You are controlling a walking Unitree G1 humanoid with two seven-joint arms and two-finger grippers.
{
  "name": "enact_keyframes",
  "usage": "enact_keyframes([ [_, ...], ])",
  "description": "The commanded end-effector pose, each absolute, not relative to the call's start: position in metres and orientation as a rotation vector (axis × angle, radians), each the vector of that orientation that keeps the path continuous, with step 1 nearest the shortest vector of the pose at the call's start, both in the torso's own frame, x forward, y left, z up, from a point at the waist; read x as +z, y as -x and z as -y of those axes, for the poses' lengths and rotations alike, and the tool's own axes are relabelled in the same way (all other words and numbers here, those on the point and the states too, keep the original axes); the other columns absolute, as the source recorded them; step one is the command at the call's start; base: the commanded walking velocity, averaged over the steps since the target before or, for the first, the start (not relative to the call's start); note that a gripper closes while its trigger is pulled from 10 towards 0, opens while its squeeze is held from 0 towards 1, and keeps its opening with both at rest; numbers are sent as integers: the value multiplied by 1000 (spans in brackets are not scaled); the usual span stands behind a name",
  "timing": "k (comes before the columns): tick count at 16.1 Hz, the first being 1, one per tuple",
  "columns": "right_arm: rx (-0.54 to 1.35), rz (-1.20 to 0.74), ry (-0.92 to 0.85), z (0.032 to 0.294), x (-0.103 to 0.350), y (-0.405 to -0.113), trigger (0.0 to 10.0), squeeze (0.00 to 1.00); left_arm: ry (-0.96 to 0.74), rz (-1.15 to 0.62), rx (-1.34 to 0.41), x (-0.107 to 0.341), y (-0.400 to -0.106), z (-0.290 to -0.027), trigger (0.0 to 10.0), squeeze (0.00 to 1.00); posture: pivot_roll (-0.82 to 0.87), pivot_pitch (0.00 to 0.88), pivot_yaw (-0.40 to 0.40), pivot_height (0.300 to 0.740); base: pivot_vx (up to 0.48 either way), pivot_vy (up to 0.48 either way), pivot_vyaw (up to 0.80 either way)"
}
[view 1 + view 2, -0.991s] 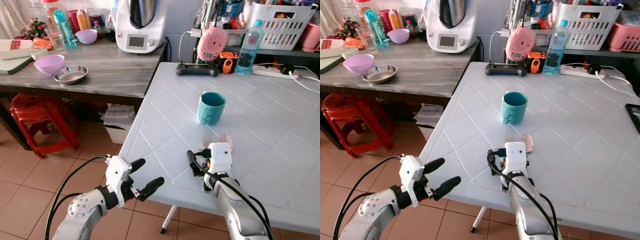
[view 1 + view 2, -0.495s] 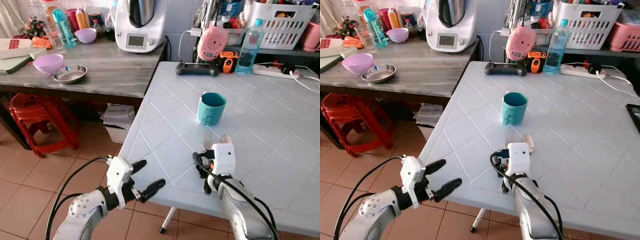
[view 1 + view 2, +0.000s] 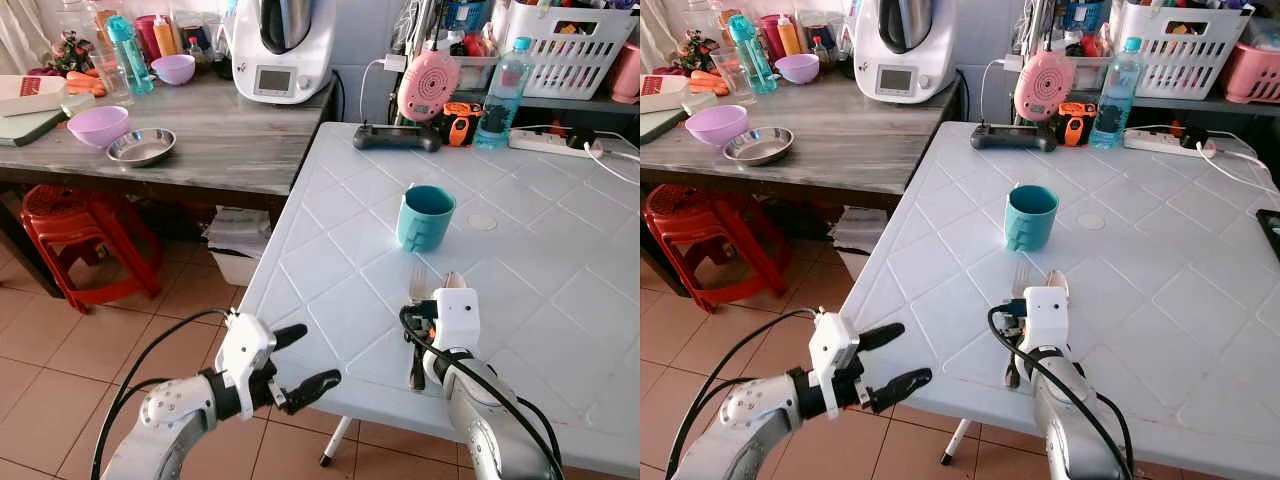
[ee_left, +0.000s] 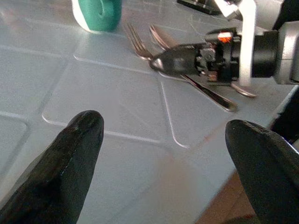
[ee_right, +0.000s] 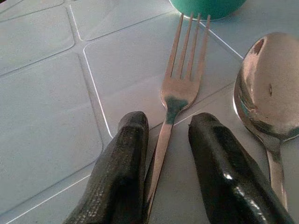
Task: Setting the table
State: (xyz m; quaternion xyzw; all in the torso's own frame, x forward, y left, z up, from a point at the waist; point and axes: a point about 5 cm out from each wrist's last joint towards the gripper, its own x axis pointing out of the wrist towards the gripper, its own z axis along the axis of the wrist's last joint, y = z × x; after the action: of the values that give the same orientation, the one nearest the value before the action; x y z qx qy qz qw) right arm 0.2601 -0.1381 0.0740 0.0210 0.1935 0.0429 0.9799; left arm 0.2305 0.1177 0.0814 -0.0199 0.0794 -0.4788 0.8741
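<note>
A fork (image 5: 180,88) and a spoon (image 5: 266,88) are seen lying side by side on the white bench (image 3: 560,250), just short of a teal mug (image 3: 424,217). The right hand (image 5: 166,158) is set low over the fork's handle, which runs between its parted fingers; a firm grasp cannot be confirmed. The left hand (image 3: 300,362) is held released over the bench's near left corner. No writing can be read.
</note>
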Motion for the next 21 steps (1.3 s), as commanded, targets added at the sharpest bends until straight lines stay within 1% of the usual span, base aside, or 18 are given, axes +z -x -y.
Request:
enact_keyframes([
  [1, 63, -549, -79, 140, 46, -246, 0, 0, -16, -116, -920, 83, -238, -122, 10000, 0, 82, 11, 43, 740, 0, 0, 0],
  [2, 63, -555, -82, 140, 45, -245, 0, 0, -17, -95, -873, 83, -243, -123, 10000, 0, 83, 13, 40, 740, 0, 0, 0],
  [4, 69, -561, -82, 141, 44, -245, 0, 0, -13, -76, -856, 83, -248, -122, 10000, 0, 83, 14, 35, 740, 0, 0, 0],
  [10, 67, -567, -81, 142, 43, -246, 0, 0, -22, -51, -944, 78, -250, -111, 10000, 0, 73, 11, 29, 740, 0, 0, 0],
  [16, 57, -568, -100, 142, 42, -247, 0, 0, -18, -38, -960, 76, -247, -108, 10000, 0, 74, 10, 32, 740, 0, 0, 0],
  [17, 35, -556, -133, 143, 43, -251, 0, 0, -25, -34, -950, 76, -247, -109, 10000, 0, 74, 10, 32, 740, 0, 0, 0],
  [19, -10, -502, -183, 146, 53, -261, 0, 0, -57, -29, -810, 75, -256, -119, 10000, 0, 80, 9, 32, 740, 0, 0, 0],
  [20, -26, -449, -221, 146, 66, -268, 0, 0, -54, -39, -660, 74, -268, -128, 10000, 0, 82, 8, 33, 740, 0, 0, 0],
  [21, -19, -414, -227, 146, 75, -272, 0, 0, -43, -60, -582, 73, -274, -133, 10000, 0, 81, 7, 34, 740, 0, 0, 0],
])
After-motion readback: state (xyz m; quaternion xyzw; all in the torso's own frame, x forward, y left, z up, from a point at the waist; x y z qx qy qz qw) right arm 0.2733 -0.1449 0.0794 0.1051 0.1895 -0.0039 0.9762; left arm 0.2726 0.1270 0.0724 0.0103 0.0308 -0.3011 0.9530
